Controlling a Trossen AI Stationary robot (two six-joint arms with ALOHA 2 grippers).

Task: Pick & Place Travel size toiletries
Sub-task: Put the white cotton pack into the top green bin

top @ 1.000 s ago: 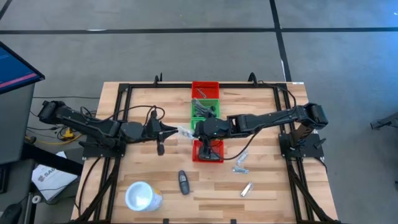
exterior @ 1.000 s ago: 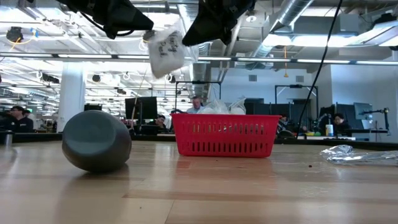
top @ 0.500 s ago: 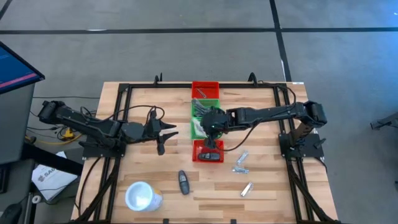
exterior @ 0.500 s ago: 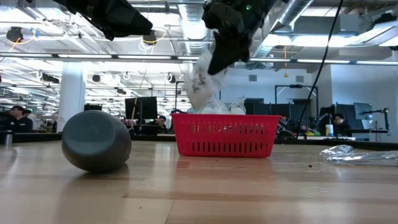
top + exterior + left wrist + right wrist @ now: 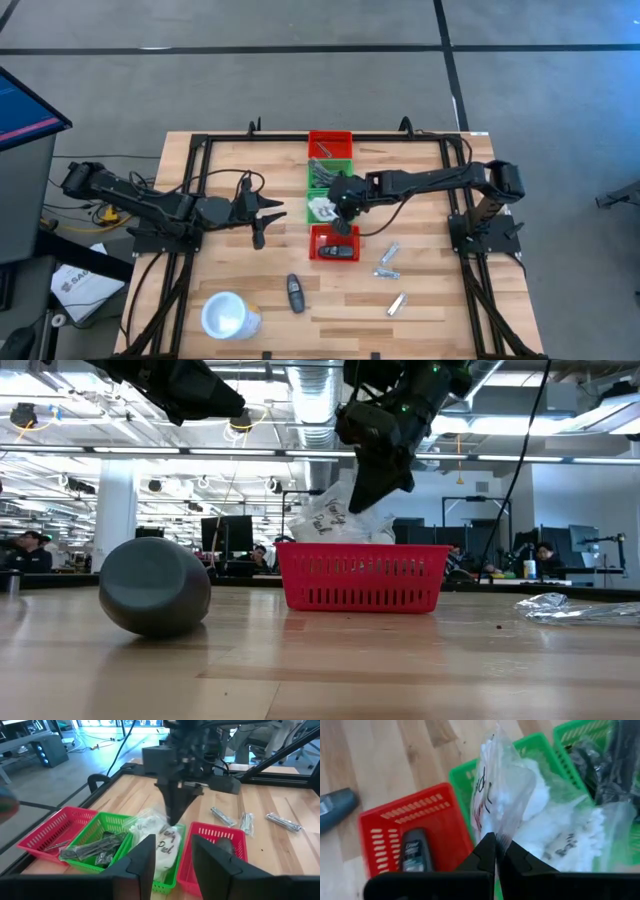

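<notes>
Your right gripper (image 5: pixel 336 208) sits at the centre of the high view, reaching in from the right over the row of bins, and its jaws are pinched tight on the top edge of a clear crinkly packet (image 5: pixel 507 800) showing white. In the low view that packet (image 5: pixel 335 518) hangs from the gripper (image 5: pixel 372 492) just above the rim of the near red bin (image 5: pixel 362 578), upper middle of the frame. From your left wrist camera you can see the packet (image 5: pixel 159 840) resting into the green bin (image 5: pixel 102 827) nearest the near red bin (image 5: pixel 212 832), with other white-filled packets under it in the right wrist view.

The near red bin (image 5: pixel 335 245), below centre in the high view, holds a black oblong piece (image 5: pixel 414 851). The other green bin (image 5: pixel 331 177) carries dark items, and the far red bin (image 5: pixel 330 143) lies just above it.

Your left gripper (image 5: pixel 272 212) waits left of centre, apart from the bins, its jaws spread open and holding nothing.

On the desk (image 5: pixel 230 170), another black oblong piece (image 5: pixel 295 293) lies lower centre, a white cup (image 5: pixel 229 315) lies at lower left, and slim silver-grey tubes (image 5: pixel 387 262) lie lower right of the near red bin.
</notes>
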